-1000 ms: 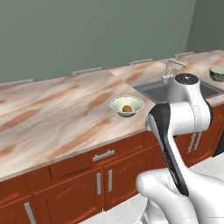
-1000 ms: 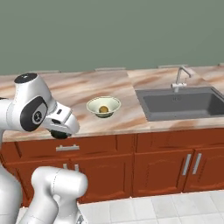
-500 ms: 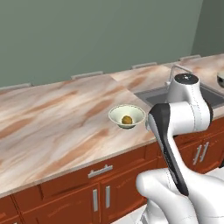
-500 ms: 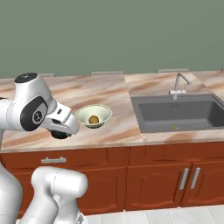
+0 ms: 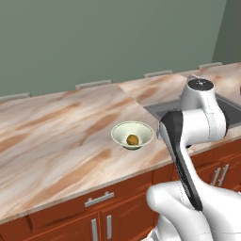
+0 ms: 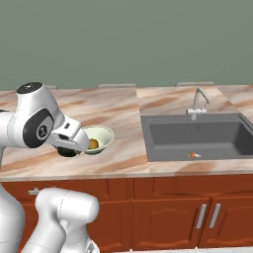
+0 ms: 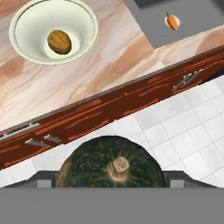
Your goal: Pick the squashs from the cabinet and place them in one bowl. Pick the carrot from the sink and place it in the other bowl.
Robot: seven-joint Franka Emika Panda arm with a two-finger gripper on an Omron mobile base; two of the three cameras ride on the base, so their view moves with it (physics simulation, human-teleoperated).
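Polished marble-look surface [image 5: 56,136], matt grey sink [image 6: 197,136] with silver metal tap [image 6: 196,103], glossy red-brown wood drawers [image 7: 109,107], smooth cream bowl [image 7: 26,48], ribbed dark-green squash [image 7: 109,168].

What's hard to see here

The squash [image 7: 110,164] in the hand view is cut off at the bottom, so its lower half is gone, and the finger tips beside it are mostly hidden, so the contact can't be made out. In the right base view the arm covers the left rim of the bowl [image 6: 102,135] and the gripper end is just a dark blob. The carrot [image 6: 193,154] in the sink [image 6: 207,138] is too tiny there for detail. In the left base view the arm blocks most of the sink.
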